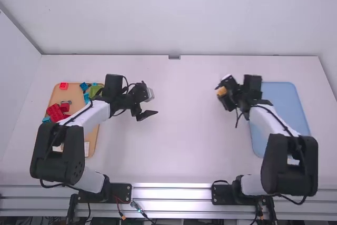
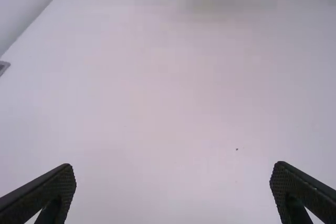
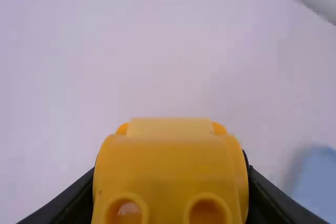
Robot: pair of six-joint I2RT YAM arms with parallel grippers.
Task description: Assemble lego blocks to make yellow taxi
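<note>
While the left gripper (image 1: 146, 114) is held above the white table (image 1: 179, 146), its fingers parted wide, the yellow block (image 3: 170, 166) is clamped by the right gripper's (image 1: 225, 95) fingers, near the blue tray (image 1: 284, 104). Farther off, a red block (image 1: 63, 86) is seated in the orange tray's (image 1: 75, 97) far-left corner.

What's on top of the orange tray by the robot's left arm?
The orange tray has red blocks, blue blocks and a green piece. The left arm covers part, so what's there can't be seen.
</note>
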